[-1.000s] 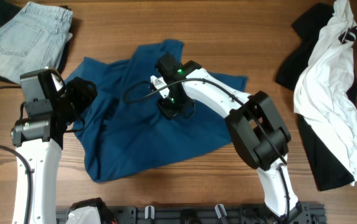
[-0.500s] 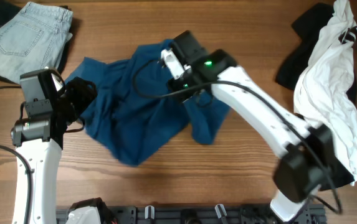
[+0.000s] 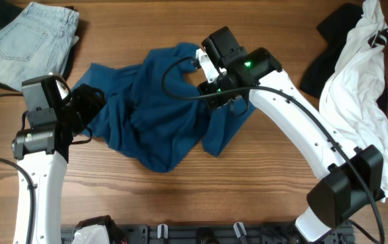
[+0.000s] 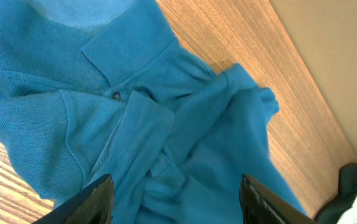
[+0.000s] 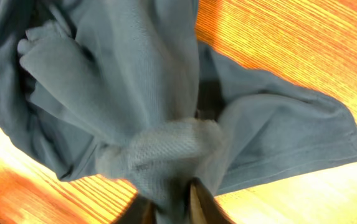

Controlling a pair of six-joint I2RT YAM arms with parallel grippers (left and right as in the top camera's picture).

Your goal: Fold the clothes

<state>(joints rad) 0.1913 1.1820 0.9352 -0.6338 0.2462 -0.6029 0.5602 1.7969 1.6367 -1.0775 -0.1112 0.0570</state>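
Note:
The clothes, a teal-blue shirt point(image 3: 156, 125), lie crumpled in a heap at the table's middle. My right gripper point(image 3: 222, 100) hovers over the heap's right side, with a bunch of the fabric pinched between its fingers and a fold hanging down from it to the table. In the right wrist view the shirt point(image 5: 134, 93) runs up into the narrow gap of the right gripper point(image 5: 172, 208). My left gripper point(image 3: 89, 108) stands open at the heap's left edge. In the left wrist view the collar and button placket of the shirt point(image 4: 122, 93) lie below the left gripper point(image 4: 178, 202), whose fingers point(image 4: 97, 199) hold nothing.
Pale denim jeans point(image 3: 28, 37) lie folded at the back left. A white garment point(image 3: 359, 102) over black cloth point(image 3: 326, 61) lies along the right edge. Bare wooden table point(image 3: 180, 196) shows in front of the shirt.
My right gripper has lifted from the spread shirt's middle and moved back and right with fabric in it. The shirt has bunched into a heap. The left arm has not moved.

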